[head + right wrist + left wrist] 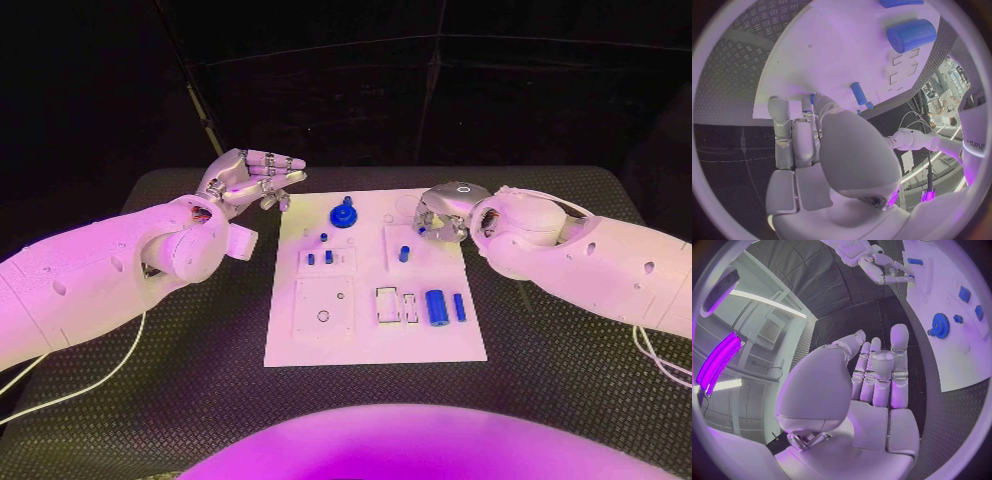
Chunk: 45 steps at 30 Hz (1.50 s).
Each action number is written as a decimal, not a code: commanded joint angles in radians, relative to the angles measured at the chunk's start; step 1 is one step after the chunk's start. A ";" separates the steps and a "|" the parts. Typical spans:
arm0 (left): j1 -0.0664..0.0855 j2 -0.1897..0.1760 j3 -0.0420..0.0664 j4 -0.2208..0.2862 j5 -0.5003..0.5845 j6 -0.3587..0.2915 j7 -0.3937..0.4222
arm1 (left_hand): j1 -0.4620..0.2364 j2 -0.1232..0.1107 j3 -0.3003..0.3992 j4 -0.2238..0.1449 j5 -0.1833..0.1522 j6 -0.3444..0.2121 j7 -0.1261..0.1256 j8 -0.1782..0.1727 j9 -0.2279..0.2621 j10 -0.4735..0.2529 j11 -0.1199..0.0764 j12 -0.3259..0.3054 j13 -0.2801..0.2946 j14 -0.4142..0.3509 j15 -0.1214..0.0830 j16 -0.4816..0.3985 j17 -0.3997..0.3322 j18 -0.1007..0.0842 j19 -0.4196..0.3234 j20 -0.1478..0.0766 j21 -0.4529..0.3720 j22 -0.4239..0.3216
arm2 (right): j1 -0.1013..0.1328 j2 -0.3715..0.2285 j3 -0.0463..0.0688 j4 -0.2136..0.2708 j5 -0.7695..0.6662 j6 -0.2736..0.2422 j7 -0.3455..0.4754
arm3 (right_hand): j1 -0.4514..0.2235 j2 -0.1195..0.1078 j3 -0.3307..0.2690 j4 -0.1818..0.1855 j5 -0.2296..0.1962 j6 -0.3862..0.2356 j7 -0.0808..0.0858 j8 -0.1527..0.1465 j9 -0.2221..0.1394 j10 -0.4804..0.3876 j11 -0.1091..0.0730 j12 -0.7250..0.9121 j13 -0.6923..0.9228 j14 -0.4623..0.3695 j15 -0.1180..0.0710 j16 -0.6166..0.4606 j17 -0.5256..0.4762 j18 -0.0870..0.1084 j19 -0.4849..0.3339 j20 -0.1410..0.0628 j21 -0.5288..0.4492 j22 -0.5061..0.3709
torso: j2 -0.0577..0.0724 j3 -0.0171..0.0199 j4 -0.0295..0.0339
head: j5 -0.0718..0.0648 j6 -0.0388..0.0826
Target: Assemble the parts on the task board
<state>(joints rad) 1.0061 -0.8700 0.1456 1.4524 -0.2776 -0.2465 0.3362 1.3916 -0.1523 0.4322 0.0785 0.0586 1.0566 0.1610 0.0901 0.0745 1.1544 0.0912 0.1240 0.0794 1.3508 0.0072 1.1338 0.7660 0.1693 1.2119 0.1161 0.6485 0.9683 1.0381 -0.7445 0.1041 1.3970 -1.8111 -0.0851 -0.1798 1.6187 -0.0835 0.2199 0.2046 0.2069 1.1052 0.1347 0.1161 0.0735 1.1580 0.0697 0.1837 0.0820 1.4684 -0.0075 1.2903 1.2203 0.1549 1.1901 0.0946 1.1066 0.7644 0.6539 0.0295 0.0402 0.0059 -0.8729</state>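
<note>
Your right hand (444,212) hovers over the task board (375,345) at its two o'clock corner; whether its curled fingers hold anything, you cannot tell. Left hand (248,180) idles off-board, fingers loosely apart, empty. Descend slowly toward the blue peg (405,253).

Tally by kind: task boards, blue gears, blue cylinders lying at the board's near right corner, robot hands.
White task board: 1
Blue toothed gear: 1
Blue cylinders: 2, thick blue cylinder, slim blue cylinder
Silver hands: 2, left hand, right hand
Total: 6
</note>
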 commanded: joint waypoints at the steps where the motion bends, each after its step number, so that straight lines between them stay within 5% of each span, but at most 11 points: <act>1: 0.001 0.001 0.001 0.000 0.009 -0.001 0.018 | 0.003 0.007 -0.006 0.002 -0.002 0.008 0.000 0.007 -0.001 0.001 0.003 0.003 0.000 -0.007 0.003 -0.006 -0.001 0.007 -0.007 -0.003 -0.002 -0.001 | -0.003 0.001 -0.004 -0.007 0.000 0.028 0.004 | -0.011 0.000 0.005 0.000 -0.004 0.002 0.003 -0.005 -0.001 0.005 0.001 -0.004 -0.001 0.047 -0.005 0.005 0.000 -0.008 0.001 -0.003 0.007 0.001 | 0.000 0.0000 0.0002 | -0.001 0.000; 11: 0.001 0.004 0.001 -0.003 0.009 0.005 0.010 | 0.004 0.005 -0.008 0.000 -0.002 0.003 0.004 0.005 -0.003 -0.005 0.006 0.004 -0.001 -0.010 0.004 -0.010 -0.007 0.008 -0.011 -0.003 -0.014 -0.008 | -0.004 0.017 -0.004 -0.031 -0.013 0.043 -0.008 | -0.025 -0.017 0.071 -0.032 0.002 0.012 0.004 -0.014 -0.002 0.020 0.002 -0.023 -0.012 0.045 -0.004 0.014 0.001 -0.009 -0.007 -0.002 0.024 0.017 | 0.000 -0.0001 0.0003 | -0.008 0.000; 17: 0.001 0.005 0.001 -0.004 0.009 0.006 0.006 | 0.004 0.004 -0.009 -0.001 -0.002 0.000 0.005 0.004 -0.004 -0.008 0.007 0.003 -0.001 -0.011 0.005 -0.013 -0.011 0.009 -0.014 -0.002 -0.021 -0.012 | -0.005 0.024 -0.027 -0.037 -0.028 0.049 -0.017 | -0.033 -0.025 0.091 -0.044 0.002 0.014 0.005 -0.017 -0.003 0.022 0.003 -0.030 -0.013 0.045 -0.003 0.018 0.003 -0.009 -0.009 -0.002 0.030 0.024 | -0.001 -0.0007 -0.0003 | -0.012 0.000; 26: 0.001 0.005 0.001 -0.004 0.009 0.008 0.005 | 0.005 0.004 -0.009 -0.003 -0.002 -0.003 0.006 0.003 -0.004 -0.011 0.008 0.004 -0.002 -0.013 0.005 -0.016 -0.016 0.010 -0.016 -0.002 -0.028 -0.017 | -0.005 0.016 -0.037 -0.020 -0.043 -0.018 -0.022 | -0.066 -0.033 0.149 -0.079 0.013 0.040 0.001 -0.014 0.001 0.052 -0.002 -0.036 -0.011 0.044 -0.008 0.019 -0.010 -0.017 0.011 -0.004 0.072 0.080 | -0.002 -0.0001 -0.0006 | -0.012 0.000; 39: -0.002 0.003 0.001 -0.008 0.009 0.005 0.007 | 0.008 0.005 -0.009 -0.004 -0.002 -0.003 0.006 0.003 -0.005 -0.012 0.008 0.004 -0.002 -0.014 0.006 -0.016 -0.016 0.010 -0.017 -0.002 -0.032 -0.019 | -0.005 -0.043 -0.034 0.076 -0.038 -0.154 -0.016 | -0.080 -0.038 0.170 -0.094 0.012 0.046 0.001 -0.015 0.001 0.059 -0.003 -0.041 -0.011 0.046 -0.009 0.028 -0.004 -0.019 0.019 -0.005 0.086 0.099 | -0.001 -0.0009 -0.0003 | -0.016 0.000; 45: -0.002 0.002 0.001 -0.008 0.009 0.006 0.006 | 0.008 0.005 -0.009 -0.004 -0.002 -0.003 0.006 0.003 -0.005 -0.012 0.008 0.004 -0.002 -0.014 0.006 -0.016 -0.016 0.010 -0.017 -0.002 -0.032 -0.019 | -0.004 -0.060 -0.018 0.114 -0.027 -0.188 -0.011 | -0.085 -0.040 0.173 -0.097 0.010 0.047 0.001 -0.016 0.001 0.060 -0.003 -0.042 -0.011 0.046 -0.008 0.029 -0.004 -0.020 0.019 -0.005 0.089 0.102 | 0.000 -0.0010 0.0000 | -0.016 0.000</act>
<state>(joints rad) 1.0029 -0.8675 0.1456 1.4436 -0.2735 -0.2455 0.3345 1.3916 -0.1523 0.4293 0.0756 0.0586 1.0564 0.1609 0.0901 0.0716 1.1471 0.0984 0.1239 0.0792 1.3437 0.0143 1.1223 0.7508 0.1689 1.2012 0.1124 0.6215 0.9499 1.0316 -0.8031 0.0845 1.5018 -1.8461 -0.2180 -0.1996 1.5434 -0.1203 0.3856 0.1073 0.2186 1.1478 0.1382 0.1072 0.0752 1.2097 0.0645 0.1460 0.0717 1.4649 -0.0109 1.3149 1.2157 0.1552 1.2011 0.0911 1.1885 0.8656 0.6529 0.0288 0.0395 -0.0105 -0.8728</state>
